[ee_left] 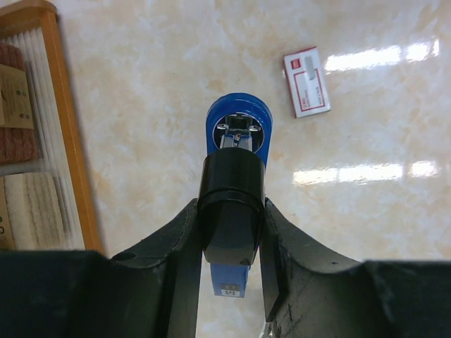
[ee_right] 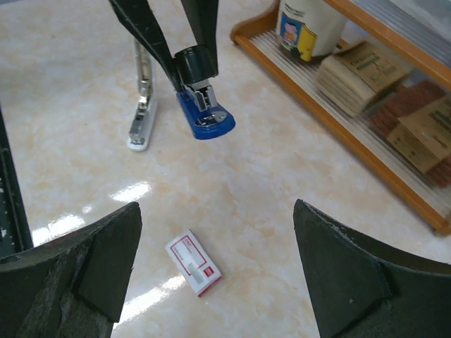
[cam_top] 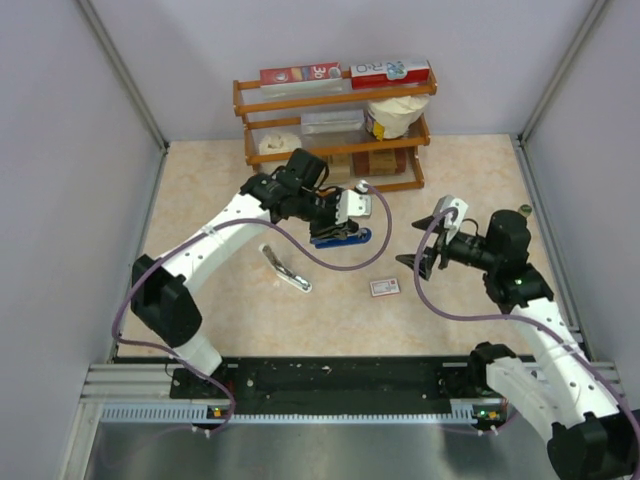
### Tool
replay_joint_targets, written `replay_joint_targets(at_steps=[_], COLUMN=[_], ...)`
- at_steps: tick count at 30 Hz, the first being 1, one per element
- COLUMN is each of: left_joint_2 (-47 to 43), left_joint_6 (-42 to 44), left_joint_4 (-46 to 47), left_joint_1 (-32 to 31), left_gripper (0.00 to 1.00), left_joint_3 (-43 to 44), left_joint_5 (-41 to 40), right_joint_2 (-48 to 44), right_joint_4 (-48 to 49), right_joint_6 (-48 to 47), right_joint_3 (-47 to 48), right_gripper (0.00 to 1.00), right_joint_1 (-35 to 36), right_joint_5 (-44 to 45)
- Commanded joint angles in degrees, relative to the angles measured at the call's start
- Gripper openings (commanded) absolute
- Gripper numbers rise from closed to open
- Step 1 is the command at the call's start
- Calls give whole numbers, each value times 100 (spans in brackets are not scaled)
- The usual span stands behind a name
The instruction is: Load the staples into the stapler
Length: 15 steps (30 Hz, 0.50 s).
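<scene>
Your L claw (ee_left: 231,232) is clamped on the blue stapler (ee_left: 238,127). R claw (ee_right: 215,232) has its jaws wide apart, nothing btwn them. Staples box (ee_right: 193,263) lies flat on the worktop (ee_right: 282,211) just ahead of R claw, not touching. Silver stapler (ee_right: 141,116) lies near-left of L claw.

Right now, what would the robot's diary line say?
left fingers: shut on blue stapler | right fingers: open, empty | staple box: on table, untouched | silver stapler: lying aside
</scene>
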Motion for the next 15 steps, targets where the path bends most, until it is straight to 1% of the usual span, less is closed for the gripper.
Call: replay_joint_targets(at_steps=[1, 3, 8, 10, 13, 15], left_joint_2=[-692, -877, -1282, -1378, -1414, -1423], left_joint_6=[-852, -1028, -1266, -1275, -1214, -1214], left_joint_4=[252, 313, 410, 367, 217, 147], left_joint_1=[-54, -63, -133, -159, -194, -221], left_gripper=[0, 0, 0, 0, 0, 0], left_joint_3=[42, -72, -397, -485, -521, -530], left_joint_5=[455, 464, 473, 464, 473, 499], right_joint_2=[31, 224, 769, 1006, 1244, 1358], right_joint_4=[616, 677, 660, 826, 1344, 1407], right_joint_6=[183, 236, 148, 296, 587, 544], right_joint_3=[124, 265, 669, 810, 898, 959], right_gripper=[85, 83, 80, 78, 75, 75], right_joint_1=[145, 347, 1076, 1191, 1227, 1341], right_joint_5=[-1082, -1207, -952, -961, -1119, -1154])
